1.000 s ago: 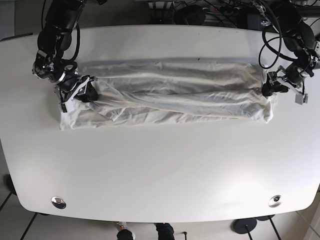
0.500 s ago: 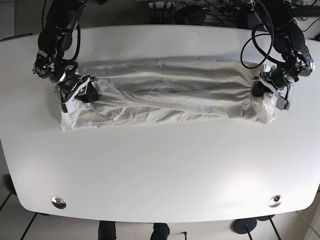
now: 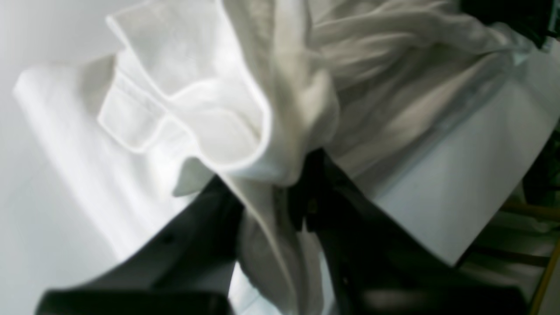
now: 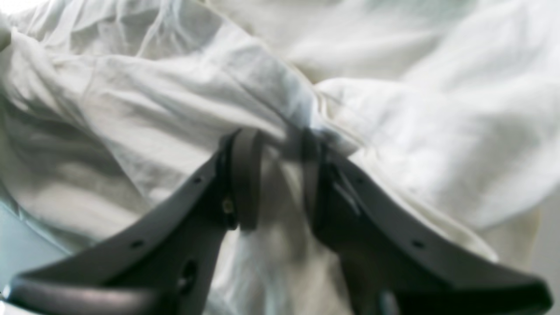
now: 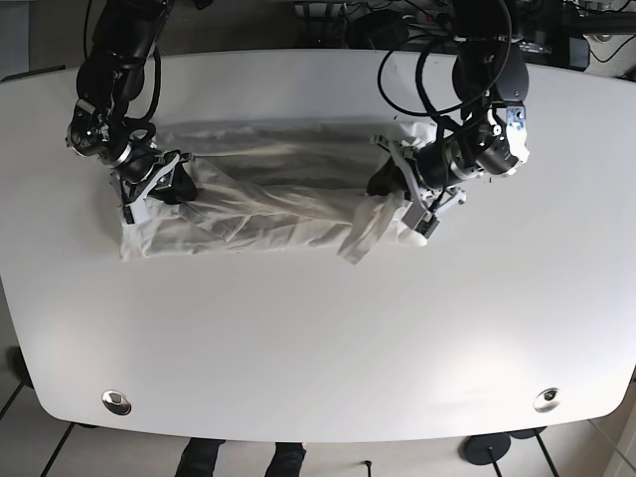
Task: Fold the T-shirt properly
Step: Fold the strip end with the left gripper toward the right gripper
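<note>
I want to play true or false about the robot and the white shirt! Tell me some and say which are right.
1. The left tool grips the T-shirt. True.
2. The shirt hangs off the table. False: all of it is over the table.
3. The right tool holds the shirt's other end. True.
4. The shirt is red. False: it is white.
5. The shirt lies perfectly smooth. False: it is wrinkled and bunched.

I see the T-shirt (image 5: 268, 194) as thin, matt white cloth, heavily creased, with stitched hems. The table (image 5: 318, 328) looks smooth and white with a faint sheen. My left gripper (image 3: 280, 205) fingers (image 3: 332, 210) look like dark matt plastic.
</note>
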`<state>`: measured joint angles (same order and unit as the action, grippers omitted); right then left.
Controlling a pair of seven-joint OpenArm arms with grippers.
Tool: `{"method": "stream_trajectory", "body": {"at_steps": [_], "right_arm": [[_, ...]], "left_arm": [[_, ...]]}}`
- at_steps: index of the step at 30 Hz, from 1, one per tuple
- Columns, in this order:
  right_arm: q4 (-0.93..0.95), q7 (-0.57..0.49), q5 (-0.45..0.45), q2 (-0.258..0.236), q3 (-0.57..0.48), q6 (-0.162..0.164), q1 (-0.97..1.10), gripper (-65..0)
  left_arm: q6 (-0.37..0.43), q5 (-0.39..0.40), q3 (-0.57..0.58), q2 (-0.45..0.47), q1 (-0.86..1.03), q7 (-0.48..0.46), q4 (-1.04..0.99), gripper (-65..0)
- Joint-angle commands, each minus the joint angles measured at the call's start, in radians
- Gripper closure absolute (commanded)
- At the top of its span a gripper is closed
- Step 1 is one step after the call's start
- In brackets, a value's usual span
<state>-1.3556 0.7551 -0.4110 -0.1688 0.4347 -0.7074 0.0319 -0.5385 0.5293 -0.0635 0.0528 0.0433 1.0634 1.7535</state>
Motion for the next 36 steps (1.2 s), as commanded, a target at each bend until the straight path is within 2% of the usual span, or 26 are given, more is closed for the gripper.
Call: {"method": "stream_trajectory", "body": {"at_steps": [1,5,12,15,17,19,23,27,30,32,36], "right_arm": [[0.0,0.045,0.042,-0.005,-0.001,0.009,0.001,-17.3],[0.0,0.045,0.042,-0.005,-0.001,0.009,0.001,-17.3],[0.0,0.047,0.042,-0.005,-0.003,0.009,0.004,-17.3],[0.0,0.047,0.042,-0.005,-0.004,0.009,0.004,-17.3],[0.0,0.047,0.04,-0.005,-0.004,0.009,0.004,-17.3],[0.0,0.047,0.04,-0.005,-0.004,0.009,0.004,-17.3],[0.0,0.047,0.04,0.012,-0.006,0.009,0.004,-17.3],[0.0,0.047,0.04,0.013,-0.006,0.009,0.004,-17.3],[-0.002,0.047,0.04,0.013,-0.006,0.009,0.004,-17.3],[-0.02,0.047,0.028,0.013,-0.003,0.009,0.003,-17.3],[-0.13,0.059,-0.147,0.005,0.0,0.009,0.004,-17.9]], "left_arm": [[-0.001,-0.039,0.014,-0.069,-0.015,-0.068,-0.033,-2.1],[-0.001,-0.104,0.092,-0.109,-0.043,-0.16,-0.099,-2.1],[0.001,-0.11,0.121,-0.143,-0.116,-0.165,-0.217,-3.2],[0.014,-0.11,0.158,-0.143,-0.15,-0.163,-0.267,-16.7],[0.085,-0.11,0.196,-0.141,-0.167,-0.163,-0.274,-26.2],[0.248,-0.11,0.291,-0.138,-0.202,-0.163,-0.272,-34.3],[0.415,-0.108,0.515,-0.11,-0.297,-0.163,-0.27,-35.3],[0.421,-0.111,0.666,-0.103,-0.365,-0.165,-0.22,-35.1],[0.42,-0.108,0.635,-0.101,-0.372,-0.165,-0.162,-35.1],[0.416,-0.104,0.523,-0.1,-0.365,-0.165,-0.155,-35.1],[0.415,-0.1,0.35,-0.04,-0.274,-0.165,-0.109,-35.1]]}}
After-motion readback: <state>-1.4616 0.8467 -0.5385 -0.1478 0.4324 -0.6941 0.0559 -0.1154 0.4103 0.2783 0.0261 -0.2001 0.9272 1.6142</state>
